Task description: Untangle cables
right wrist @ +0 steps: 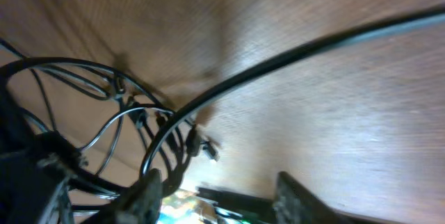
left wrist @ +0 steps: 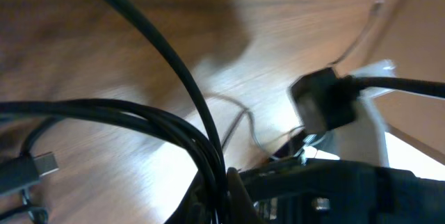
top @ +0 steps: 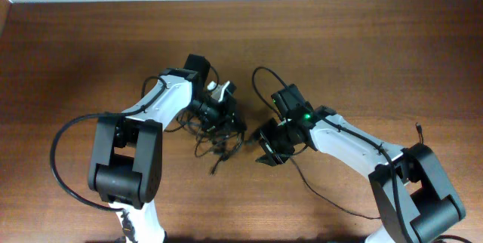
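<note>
1. While the left arm's tool [top: 217, 107] hangs low near the middle of the brown wooden bench [top: 355, 39], the tangle of thin black flexible cables [top: 215, 131] sits right up against it, just left of centre
2. Over to the left wrist view: several black cords [left wrist: 132, 113] sweep in and bunch together at the bottom edge, but it's dark and blurred down there, so I cannot tell whether that tool is parted or clamped
3. A small grey plug end [left wrist: 42, 163] shows at the lower left of that view
4. Now the right arm's tool [top: 266, 151]: it sits just beside the tangle, on its right
5. The right wrist view settles it: the two fingers [right wrist: 149, 193] stand well apart with nothing pinched between them
6. One black cord [right wrist: 292, 57] arcs from the upper right down towards the left finger, with loops and tiny plugs beyond
7. A loose black strand [top: 332, 198] trails off right, under the right arm
</note>
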### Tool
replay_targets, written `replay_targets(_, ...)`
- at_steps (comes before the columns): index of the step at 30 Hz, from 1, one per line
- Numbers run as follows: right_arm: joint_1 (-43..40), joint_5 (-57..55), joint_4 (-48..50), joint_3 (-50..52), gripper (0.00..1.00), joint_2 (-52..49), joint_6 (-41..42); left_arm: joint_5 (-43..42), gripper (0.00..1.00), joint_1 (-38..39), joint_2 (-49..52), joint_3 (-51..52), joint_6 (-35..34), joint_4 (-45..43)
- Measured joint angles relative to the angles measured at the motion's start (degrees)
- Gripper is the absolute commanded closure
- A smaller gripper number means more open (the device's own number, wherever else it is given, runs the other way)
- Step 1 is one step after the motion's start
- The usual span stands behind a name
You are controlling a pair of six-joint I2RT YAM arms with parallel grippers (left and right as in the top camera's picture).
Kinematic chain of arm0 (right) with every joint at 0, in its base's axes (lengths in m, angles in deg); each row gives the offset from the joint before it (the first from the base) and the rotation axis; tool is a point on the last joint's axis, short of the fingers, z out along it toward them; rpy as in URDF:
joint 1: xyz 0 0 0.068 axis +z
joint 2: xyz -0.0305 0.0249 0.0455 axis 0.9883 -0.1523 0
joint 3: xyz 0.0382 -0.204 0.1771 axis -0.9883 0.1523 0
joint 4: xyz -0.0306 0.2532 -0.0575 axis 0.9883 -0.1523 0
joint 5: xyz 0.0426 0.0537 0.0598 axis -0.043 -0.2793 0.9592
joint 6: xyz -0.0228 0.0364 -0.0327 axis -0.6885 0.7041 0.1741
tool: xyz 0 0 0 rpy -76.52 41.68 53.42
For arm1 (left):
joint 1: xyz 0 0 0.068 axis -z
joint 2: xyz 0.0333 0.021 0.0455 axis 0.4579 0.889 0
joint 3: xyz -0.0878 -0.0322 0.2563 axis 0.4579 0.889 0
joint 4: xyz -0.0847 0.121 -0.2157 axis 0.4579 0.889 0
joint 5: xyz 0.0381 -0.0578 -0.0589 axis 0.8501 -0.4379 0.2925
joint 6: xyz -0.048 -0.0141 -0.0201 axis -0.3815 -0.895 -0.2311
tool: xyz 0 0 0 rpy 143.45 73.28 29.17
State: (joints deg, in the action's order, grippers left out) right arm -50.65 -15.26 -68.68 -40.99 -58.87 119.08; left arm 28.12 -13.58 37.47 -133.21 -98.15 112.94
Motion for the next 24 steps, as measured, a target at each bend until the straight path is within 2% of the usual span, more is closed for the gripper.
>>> replay_targets(2,0.00,-2.10,3.08,0.15,0.37,0.00,4.09,-2.51,1.00,0.00,0.00,-0.04,0.15,-2.89)
replay_targets(6,-0.04,-7.98,6.08,0.17,0.36,0.00,9.53,-4.13,1.00,-0.42,0.00,-0.11,1.51,-5.49)
replay_targets(13,-3.74,-5.95,6.99,0.17,0.36,0.00,7.15,-2.47,1.00,-1.20,0.00,-0.11,2.82,-5.81)
replay_targets(20,-6.08,-2.16,6.99,0.17,0.41,0.00,3.78,-2.45,1.00,-4.70,0.00,-0.11,-2.08,-5.14)
replay_targets(24,-6.08,-3.19,7.15,0.17,0.41,0.00,7.06,-2.97,1.00,-3.91,0.00,-0.11,-4.76,-4.96)
